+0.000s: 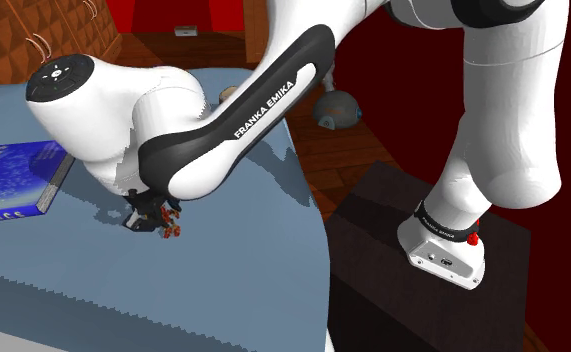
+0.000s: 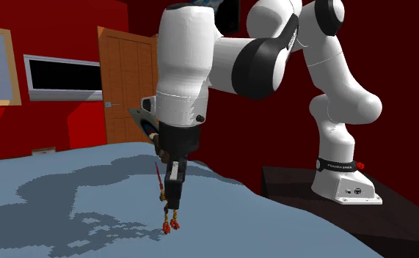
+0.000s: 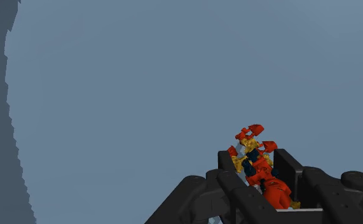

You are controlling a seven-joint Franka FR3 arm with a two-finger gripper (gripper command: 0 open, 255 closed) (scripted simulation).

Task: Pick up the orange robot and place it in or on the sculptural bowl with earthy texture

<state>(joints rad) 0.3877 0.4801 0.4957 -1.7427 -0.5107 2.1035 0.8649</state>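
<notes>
The orange-red robot toy point(image 3: 253, 149), with yellow and dark parts, is clasped between my two black fingers. My gripper point(image 3: 256, 162) is shut on it and points down over the blue-grey table point(image 1: 233, 260). In the second exterior view the toy point(image 2: 170, 220) hangs below the gripper point(image 2: 172, 196), its feet close to the table top; I cannot tell if they touch. In the shoulder view the toy point(image 1: 170, 227) and gripper point(image 1: 145, 214) sit under the arm's wrist. A brown bowl-like shape point(image 2: 144, 121) shows behind the arm at the table's far side, partly hidden.
A blue book point(image 1: 13, 175) lies on the table at the shoulder view's left. The table's edge point(image 1: 313, 215) drops off toward the dark stand point(image 1: 423, 290). A grey rounded object point(image 1: 335, 108) rests on the wooden floor beyond. A wooden door point(image 2: 127, 88) stands in the red wall.
</notes>
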